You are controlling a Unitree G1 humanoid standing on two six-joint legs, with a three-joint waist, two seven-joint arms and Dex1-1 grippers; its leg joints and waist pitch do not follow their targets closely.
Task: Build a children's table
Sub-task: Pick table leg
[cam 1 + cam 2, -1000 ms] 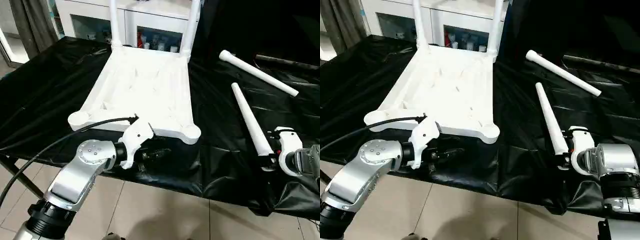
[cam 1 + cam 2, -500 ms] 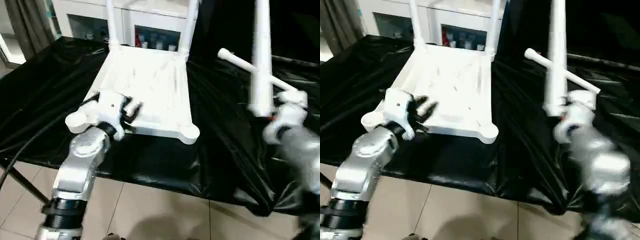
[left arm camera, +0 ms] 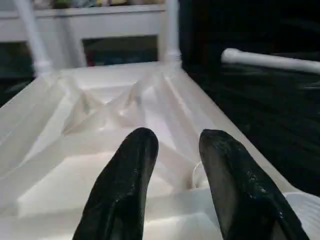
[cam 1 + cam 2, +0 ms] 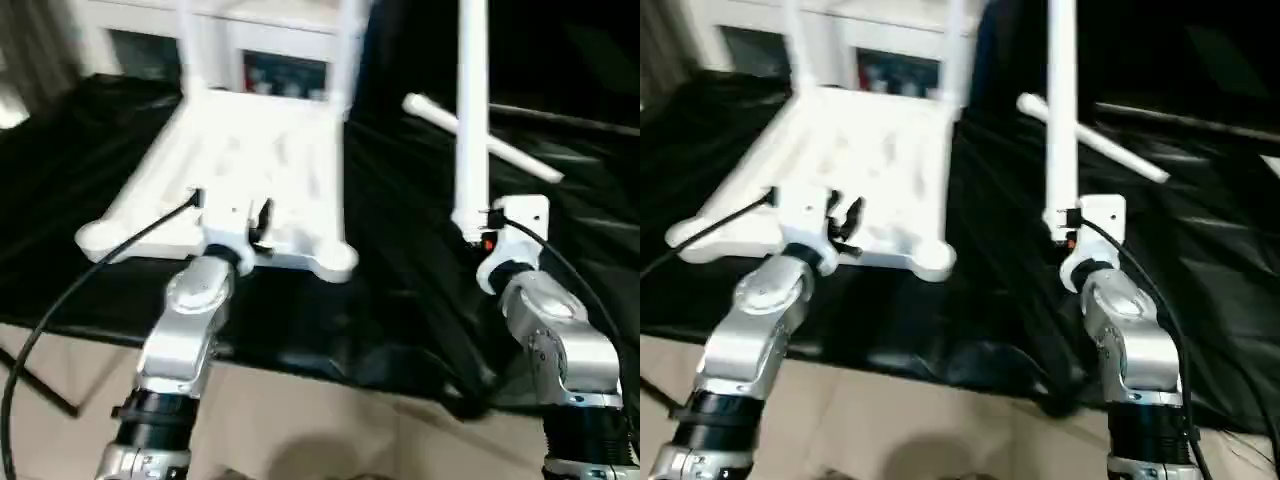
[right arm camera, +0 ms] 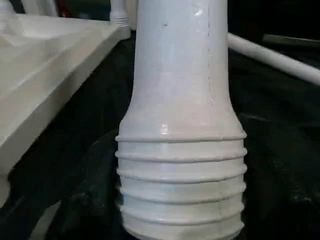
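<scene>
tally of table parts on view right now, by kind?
Tabletop, upside down on the black cloth: 1
Legs already standing in its far corner sockets: 2
Leg held upright by the right hand: 1
Leg lying loose on the cloth: 1
Total: 5

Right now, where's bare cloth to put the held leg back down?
Free: black cloth between the tabletop and the right end effector, which holds a leg upright. Also the near strip below the tabletop's front edge. Crowded: far right, where the loose leg lies.
</scene>
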